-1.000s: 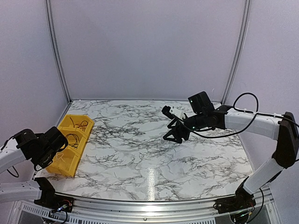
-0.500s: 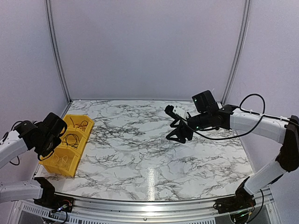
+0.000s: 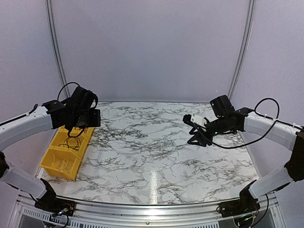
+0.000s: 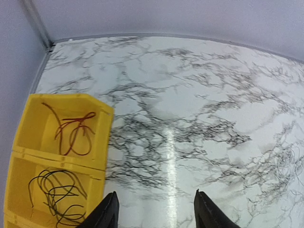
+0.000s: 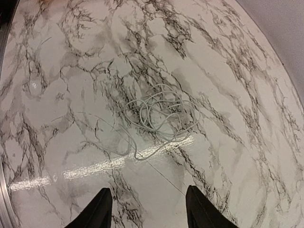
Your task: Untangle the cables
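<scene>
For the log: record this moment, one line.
left gripper open, empty | right gripper open, empty | whitish cables tangled on table

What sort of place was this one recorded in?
Probably a robot lab cell: a marble-patterned table enclosed by plain walls, two robot arms mounted at its near edge, and a yellow bin holding thin cables.
</scene>
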`<state>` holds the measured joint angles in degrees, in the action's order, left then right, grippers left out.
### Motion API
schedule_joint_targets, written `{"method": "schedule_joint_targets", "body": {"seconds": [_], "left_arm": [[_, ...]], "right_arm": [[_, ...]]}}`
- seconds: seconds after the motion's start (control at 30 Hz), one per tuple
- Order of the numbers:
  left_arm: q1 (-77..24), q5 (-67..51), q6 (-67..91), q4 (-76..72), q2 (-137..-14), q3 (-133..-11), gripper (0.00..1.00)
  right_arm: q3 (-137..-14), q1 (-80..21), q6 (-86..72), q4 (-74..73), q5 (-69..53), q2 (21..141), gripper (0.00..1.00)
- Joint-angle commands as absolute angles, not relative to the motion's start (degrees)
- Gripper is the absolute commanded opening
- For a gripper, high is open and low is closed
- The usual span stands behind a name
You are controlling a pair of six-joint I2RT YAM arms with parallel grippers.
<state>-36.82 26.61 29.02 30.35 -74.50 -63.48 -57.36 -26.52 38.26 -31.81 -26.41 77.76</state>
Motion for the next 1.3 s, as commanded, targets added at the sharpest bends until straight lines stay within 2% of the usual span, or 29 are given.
{"method": "schedule_joint_targets", "body": {"seconds": [0.0, 0.13, 0.2, 0.3, 0.37, 0.53, 0.7, 0.77, 0.8, 0.9, 1.0, 1.13, 1.27], "left_arm": [[-41.8, 19.7, 22.6, 21.6, -82.2, -67.8, 0.62], [-46.4, 22.5, 21.4, 18.1, -87.7, -67.7, 0.94], [-46.8, 24.8, 24.6, 16.4, -88.2, -66.4, 0.99], [-46.8, 28.8, 33.1, 14.5, -86.9, -63.5, 0.99], [-46.8, 29.8, 36.3, 11.8, -85.6, -60.6, 0.99], [-47.2, 24.9, 32.3, -0.2, -81.1, -53.1, 0.99], [-47.1, 22.2, 28.2, -3.9, -77.7, -49.8, 0.96], [-47.2, 18.9, 26.5, -3.8, -77.8, -49.9, 0.89], [-47.2, 17.2, 26.0, -3.9, -78.2, -49.9, 0.85], [-47.3, 11.2, 24.2, -5.9, -79.9, -49.5, 0.73], [-49.3, 6.5, 20.6, -11.2, -80.9, -48.8, 0.7], [-56.5, 3.2, 8.5, -26.1, -78.2, -43.4, 0.73], [-60.1, 2.3, 4.9, -26.8, -80.2, -46.0, 0.75]], "right_arm": [[-57.6, -29.5, 51.0, -37.1, -24.4, 77.6, 0.51], [-56.3, -35.0, 58.2, -36.9, -20.0, 79.8, 0.47], [-57.5, -36.5, 60.9, -38.0, -19.5, 82.5, 0.44], [-59.5, -39.0, 64.4, -38.8, -18.0, 87.0, 0.42], [-60.2, -40.6, 65.9, -37.0, -15.3, 90.1, 0.46], [-64.3, -42.4, 66.5, -34.6, -10.3, 98.6, 0.48], [-65.6, -42.8, 65.3, -32.8, -8.1, 102.9, 0.46], [-66.0, -42.8, 64.4, -32.8, -8.2, 103.2, 0.4], [-66.0, -42.8, 64.1, -32.8, -8.4, 103.0, 0.33], [-66.8, -43.1, 62.7, -34.1, -8.7, 101.3, 0.0], [-73.0, -43.4, 57.4, -39.9, -12.8, 98.4, 0.0], [-84.0, -43.3, 47.8, -47.5, -21.4, 95.5, 0.0], [-92.4, -43.2, 39.6, -52.5, -27.6, 93.9, 0.0]]}}
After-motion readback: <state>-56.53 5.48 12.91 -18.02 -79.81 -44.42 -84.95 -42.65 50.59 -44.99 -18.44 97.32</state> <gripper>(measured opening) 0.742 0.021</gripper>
